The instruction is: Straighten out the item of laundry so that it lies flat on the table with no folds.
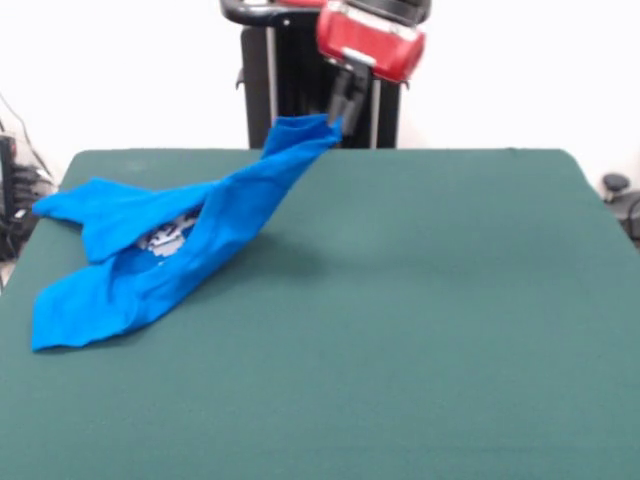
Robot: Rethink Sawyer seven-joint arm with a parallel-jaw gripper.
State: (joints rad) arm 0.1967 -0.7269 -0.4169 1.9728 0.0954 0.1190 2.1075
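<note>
The bright blue T-shirt (170, 245) lies crumpled and folded on the left part of the dark green table (420, 320). A bit of its white-and-grey print (168, 238) shows between the folds. One end of the shirt is stretched up and to the right, off the table, toward the far edge. My gripper (338, 122) hangs from the red arm at the top centre and is shut on that raised end of the shirt.
The robot's black pedestal (290, 90) stands behind the table's far edge. Dark cables and equipment (15, 185) sit off the left edge, and a dark object (618, 190) off the right edge.
</note>
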